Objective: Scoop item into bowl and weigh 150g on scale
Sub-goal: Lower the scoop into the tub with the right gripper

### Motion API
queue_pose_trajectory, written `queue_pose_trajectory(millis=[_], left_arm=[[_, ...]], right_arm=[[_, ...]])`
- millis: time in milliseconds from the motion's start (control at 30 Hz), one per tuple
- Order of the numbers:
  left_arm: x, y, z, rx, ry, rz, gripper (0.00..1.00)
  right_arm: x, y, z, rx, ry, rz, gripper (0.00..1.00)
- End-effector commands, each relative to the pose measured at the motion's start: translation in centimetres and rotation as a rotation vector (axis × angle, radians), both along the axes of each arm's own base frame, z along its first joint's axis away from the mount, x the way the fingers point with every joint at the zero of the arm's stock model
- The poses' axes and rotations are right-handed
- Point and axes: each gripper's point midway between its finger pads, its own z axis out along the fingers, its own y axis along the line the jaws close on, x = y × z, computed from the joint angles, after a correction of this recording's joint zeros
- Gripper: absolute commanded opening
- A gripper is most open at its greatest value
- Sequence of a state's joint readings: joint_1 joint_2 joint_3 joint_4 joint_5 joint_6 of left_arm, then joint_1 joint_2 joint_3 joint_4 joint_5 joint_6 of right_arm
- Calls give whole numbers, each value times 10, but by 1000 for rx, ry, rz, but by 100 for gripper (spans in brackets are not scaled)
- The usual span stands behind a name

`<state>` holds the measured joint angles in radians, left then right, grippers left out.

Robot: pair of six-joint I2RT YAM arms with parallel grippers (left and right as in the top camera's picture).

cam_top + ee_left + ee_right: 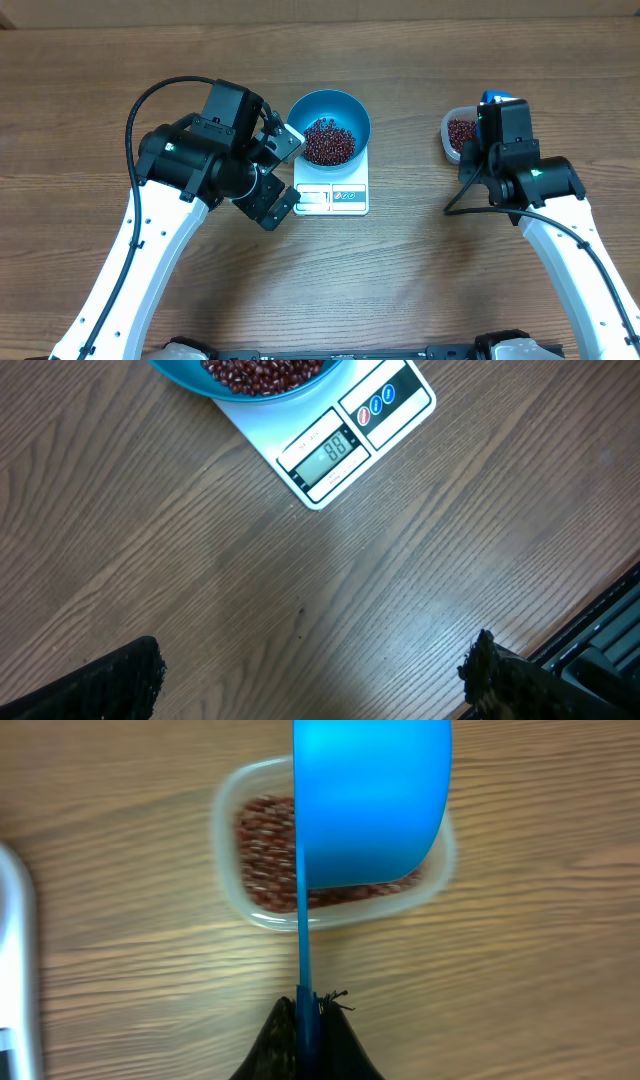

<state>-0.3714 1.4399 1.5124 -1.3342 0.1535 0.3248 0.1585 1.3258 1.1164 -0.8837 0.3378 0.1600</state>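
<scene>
The left gripper [284, 172] hangs with its jaws spread wide and empty, just left of the scale [333, 196] at the middle of the table [400, 280]. On the scale's far part stands the bowl [350, 108], holding a heap of beans [328, 142]. Toward the right edge, the right gripper [309, 1025] pinches the handle of the scoop [370, 800] above the tub [230, 830].

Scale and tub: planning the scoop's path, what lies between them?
Only bare table between scale and tub, shown in the overhead view.
</scene>
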Motion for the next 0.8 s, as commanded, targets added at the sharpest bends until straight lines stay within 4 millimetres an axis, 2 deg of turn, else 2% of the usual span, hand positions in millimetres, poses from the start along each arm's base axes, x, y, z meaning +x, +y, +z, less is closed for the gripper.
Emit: queue_pose_trajectory(millis=[0,167,300,533,767], left_arm=[[-2,-1,3,-13,-12,-21,100],[-2,-1,3,-13,-12,-21,100],[-2,-1,3,-13,-12,-21,100],[-2,-1,3,-13,-12,-21,100],[-2,-1,3,-13,-12,-21,100]], right_arm=[[0,-24,18,-128,-26,-54,4],[1,-28,7,-167,21,-53,4],[8,-28,-1,-191,38,-40,4],[16,-35,-29,-262,128,-39,4],[15,-44,-36,-323,160,-62,4]])
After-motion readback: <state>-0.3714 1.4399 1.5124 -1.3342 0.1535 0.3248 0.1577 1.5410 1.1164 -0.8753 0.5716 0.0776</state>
